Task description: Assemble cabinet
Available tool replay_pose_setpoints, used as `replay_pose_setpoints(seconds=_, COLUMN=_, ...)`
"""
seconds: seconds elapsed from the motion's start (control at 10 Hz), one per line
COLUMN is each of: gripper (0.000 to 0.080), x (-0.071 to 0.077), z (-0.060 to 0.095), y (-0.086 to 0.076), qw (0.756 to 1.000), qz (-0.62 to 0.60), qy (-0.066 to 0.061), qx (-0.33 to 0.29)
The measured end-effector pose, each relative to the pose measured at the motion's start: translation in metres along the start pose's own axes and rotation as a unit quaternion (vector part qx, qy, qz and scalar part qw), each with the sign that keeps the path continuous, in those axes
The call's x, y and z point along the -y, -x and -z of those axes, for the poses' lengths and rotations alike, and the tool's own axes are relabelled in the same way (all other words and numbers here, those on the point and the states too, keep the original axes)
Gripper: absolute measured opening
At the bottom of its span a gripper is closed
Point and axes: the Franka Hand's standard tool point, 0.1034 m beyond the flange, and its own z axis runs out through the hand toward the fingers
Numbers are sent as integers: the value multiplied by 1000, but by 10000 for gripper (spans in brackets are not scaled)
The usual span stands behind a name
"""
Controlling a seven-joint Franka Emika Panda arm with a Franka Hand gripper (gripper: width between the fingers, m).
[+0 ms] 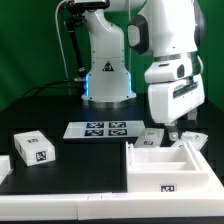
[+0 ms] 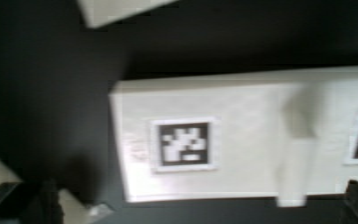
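The white arm leans down at the exterior view's right, and its gripper [image 1: 172, 130] hangs just behind the big open cabinet box [image 1: 145, 178]. This box stands on the black table [image 1: 90, 165], close to the front edge. In the wrist view the two dark fingers [image 2: 30, 203] are spread wide, so the claw is open and grips no part. Under it lies a white tagged part [image 2: 229, 110], and a second tag shows at the frame's edge (whether on the same piece, I cannot tell). A smaller tagged block [image 1: 33, 148] rests well apart at the exterior view's left. The marker board [image 1: 102, 128] lies between block and box, nearer the robot's base.
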Motion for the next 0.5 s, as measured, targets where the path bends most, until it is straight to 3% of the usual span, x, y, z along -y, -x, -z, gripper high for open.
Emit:
replay_pose_setpoints(seconds=0.4, gripper=797, x=15, z=-15, y=3, qw=1000, qz=2, qy=-8, qx=-2)
replay_pose_setpoints(seconds=0.5, gripper=668, x=17, z=-19, y=5, qw=1000, qz=1, qy=-11, qx=1)
